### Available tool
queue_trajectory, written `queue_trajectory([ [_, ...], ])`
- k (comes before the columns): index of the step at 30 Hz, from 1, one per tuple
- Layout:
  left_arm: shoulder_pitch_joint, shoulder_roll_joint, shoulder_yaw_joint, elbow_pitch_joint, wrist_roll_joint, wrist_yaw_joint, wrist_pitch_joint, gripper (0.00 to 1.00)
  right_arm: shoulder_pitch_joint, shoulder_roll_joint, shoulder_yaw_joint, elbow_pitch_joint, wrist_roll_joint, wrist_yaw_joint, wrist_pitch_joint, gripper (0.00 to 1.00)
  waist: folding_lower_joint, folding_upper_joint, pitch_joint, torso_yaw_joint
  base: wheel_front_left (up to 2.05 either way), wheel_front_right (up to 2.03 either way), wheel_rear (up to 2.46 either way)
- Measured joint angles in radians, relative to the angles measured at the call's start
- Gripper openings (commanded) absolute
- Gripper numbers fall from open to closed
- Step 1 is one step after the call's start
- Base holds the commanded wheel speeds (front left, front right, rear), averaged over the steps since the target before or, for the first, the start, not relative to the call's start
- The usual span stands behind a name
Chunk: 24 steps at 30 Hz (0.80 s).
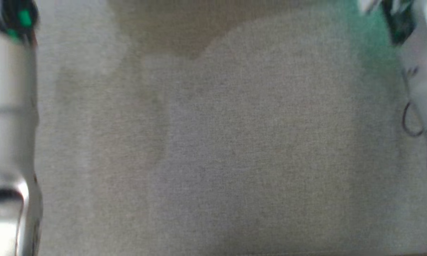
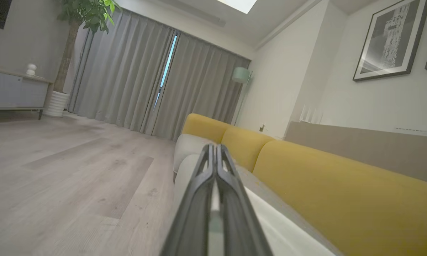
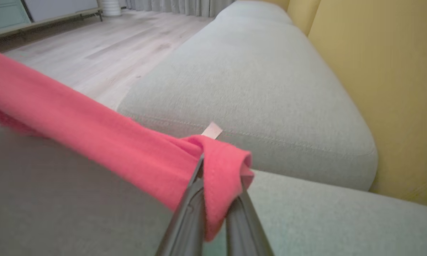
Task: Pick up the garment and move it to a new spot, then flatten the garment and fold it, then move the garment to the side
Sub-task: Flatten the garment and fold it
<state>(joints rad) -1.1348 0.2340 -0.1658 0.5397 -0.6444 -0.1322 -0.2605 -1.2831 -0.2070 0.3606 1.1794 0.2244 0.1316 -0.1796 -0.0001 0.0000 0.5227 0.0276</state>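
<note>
The pink garment (image 3: 92, 138) is clamped, bunched, inside the right pincer (image 3: 219, 170).

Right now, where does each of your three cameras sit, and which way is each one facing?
Head view: on the head, looking down, blurred, at a grey cushion; pale left forearm and right forearm at its edges.
Left wrist view: on the left wrist, looking along the shut left fingers across the wooden floor to curtains.
Right wrist view: on the right wrist, looking along the right fingers, shut on the pink garment.
Shared: both wrist views show the yellow sofa back and the wooden floor.
</note>
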Motion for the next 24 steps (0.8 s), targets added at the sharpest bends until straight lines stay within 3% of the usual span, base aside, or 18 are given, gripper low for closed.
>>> queue_trajectory([
  [8, 0.331, 0.093, -0.124, -0.076, -0.080, 0.000, 0.001, 0.00, 0.204, -0.083, 0.222, -0.105, 0.210, 0.000, 0.114, 0.00, -0.0002, 0.0000, -0.132, 0.018, 0.00, 0.00, 0.00],
  [24, 0.658, 0.209, -0.293, -0.218, -0.142, 0.000, 0.004, 0.00, 0.430, -0.267, 0.445, -0.327, 0.455, 0.000, 0.197, 0.00, -0.0001, 0.0001, -0.305, 0.035, 0.00, 0.00, 0.00],
])
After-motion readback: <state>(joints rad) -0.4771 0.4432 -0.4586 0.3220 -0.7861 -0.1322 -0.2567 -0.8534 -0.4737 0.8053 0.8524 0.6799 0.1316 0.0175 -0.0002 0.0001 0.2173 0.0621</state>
